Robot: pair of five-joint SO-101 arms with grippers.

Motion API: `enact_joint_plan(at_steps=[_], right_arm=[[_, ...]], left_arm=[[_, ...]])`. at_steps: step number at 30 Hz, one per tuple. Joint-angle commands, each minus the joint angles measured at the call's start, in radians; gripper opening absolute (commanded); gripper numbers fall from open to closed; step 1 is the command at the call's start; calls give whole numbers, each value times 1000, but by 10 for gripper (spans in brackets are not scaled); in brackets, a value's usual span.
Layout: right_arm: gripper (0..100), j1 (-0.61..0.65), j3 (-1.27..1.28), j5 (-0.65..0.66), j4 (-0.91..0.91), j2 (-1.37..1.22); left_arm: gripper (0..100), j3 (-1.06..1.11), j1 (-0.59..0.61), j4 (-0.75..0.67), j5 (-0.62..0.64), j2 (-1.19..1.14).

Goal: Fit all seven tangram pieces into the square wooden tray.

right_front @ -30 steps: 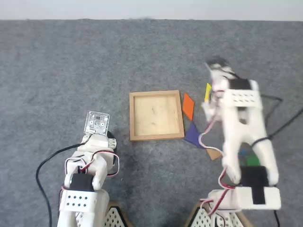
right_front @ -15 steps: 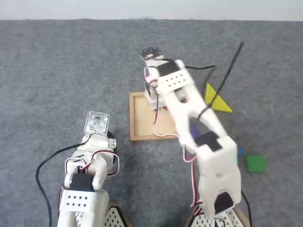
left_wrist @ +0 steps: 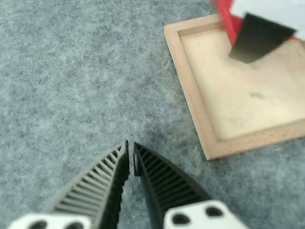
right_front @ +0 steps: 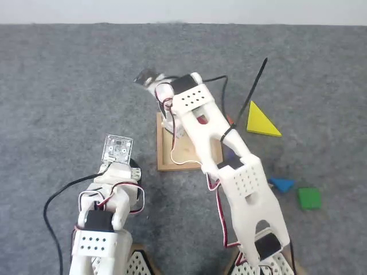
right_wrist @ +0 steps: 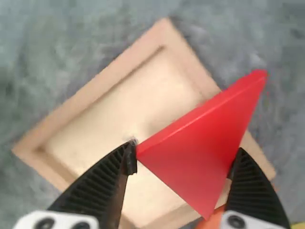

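Observation:
My right gripper (right_wrist: 183, 160) is shut on a red triangle (right_wrist: 200, 162), held just above the square wooden tray (right_wrist: 109, 71). In the high view the right arm stretches across the tray (right_front: 165, 163), its gripper (right_front: 171, 121) over the tray's far left part. A yellow triangle (right_front: 261, 121), a blue triangle (right_front: 282, 184) and a green square (right_front: 309, 198) lie on the carpet right of the tray. An orange piece (right_wrist: 214, 222) peeks out beside the tray. My left gripper (left_wrist: 131, 150) is shut and holds nothing, over bare carpet left of the tray (left_wrist: 186, 90).
Grey carpet covers the table. The right arm's body hides most of the tray floor and the pieces just to its right in the high view. The left arm (right_front: 109, 200) sits at the near left.
The right arm has swung left from the loose pieces to over the tray, carrying the red triangle. The yellow triangle is now uncovered. The left arm has not moved.

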State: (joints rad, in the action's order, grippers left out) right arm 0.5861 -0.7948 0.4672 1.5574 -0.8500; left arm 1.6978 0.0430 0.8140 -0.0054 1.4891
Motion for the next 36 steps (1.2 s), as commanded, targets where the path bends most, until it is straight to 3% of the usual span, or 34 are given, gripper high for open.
enact_joint_plan(at_steps=[1,7,13,19,25,33,36], right_arm=[[263,15,-87,255,24,12],[263,19,-104,511,28,5],[267,24,-89,651,111,2],[277,19,-89,654,148,4],[420,18,-126,609,134,4],[424,-13,-167,600,159,28],[423,-77,-279,500,234,81]], left_arm=[[15,-8,5,2,6,12],[15,-8,5,2,6,12],[15,-8,5,2,6,12],[15,-8,5,2,6,12],[15,-8,5,2,6,12],[15,-8,5,2,6,12],[15,-8,5,2,6,12]])
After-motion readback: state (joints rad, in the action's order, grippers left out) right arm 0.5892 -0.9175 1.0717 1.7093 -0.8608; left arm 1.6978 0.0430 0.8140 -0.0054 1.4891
